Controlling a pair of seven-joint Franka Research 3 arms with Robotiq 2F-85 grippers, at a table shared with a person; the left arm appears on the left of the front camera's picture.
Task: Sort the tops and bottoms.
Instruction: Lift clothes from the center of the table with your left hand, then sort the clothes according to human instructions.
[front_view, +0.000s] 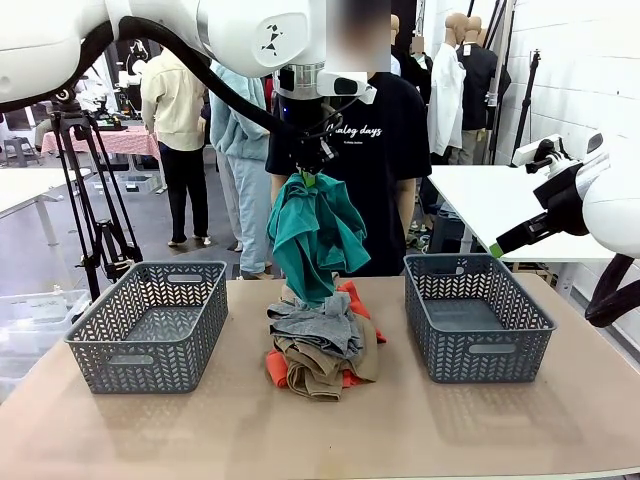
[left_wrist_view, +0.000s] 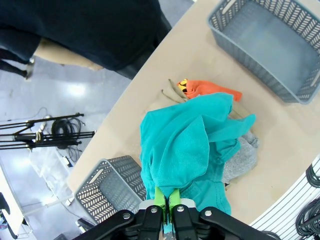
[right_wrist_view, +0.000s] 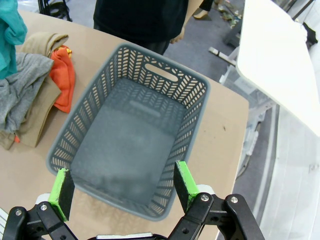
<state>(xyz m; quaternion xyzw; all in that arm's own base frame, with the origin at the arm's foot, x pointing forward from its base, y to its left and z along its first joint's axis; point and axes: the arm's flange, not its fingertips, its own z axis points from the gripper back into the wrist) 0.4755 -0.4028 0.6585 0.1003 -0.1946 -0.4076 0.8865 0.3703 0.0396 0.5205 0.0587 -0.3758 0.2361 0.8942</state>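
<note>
Teal garment (front_view: 315, 235), soft limp cloth, pinched in the left gripper (front_view: 312, 177); draped above the heap.
Beneath, mid-table: crumpled grey garment (front_view: 322, 325), khaki-tan garment (front_view: 315, 368), orange garment (front_view: 356, 298); right gripper (right_wrist_view: 122, 174) released, jaws spread over a lattice-walled basket (right_wrist_view: 204, 96).

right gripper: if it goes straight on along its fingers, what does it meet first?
Probably the bare floor of the grey basket: the open right gripper points down into it, and nothing lies inside. Its near rim sits close to the fingers in the wrist view, so clearance there is unclear.
</note>
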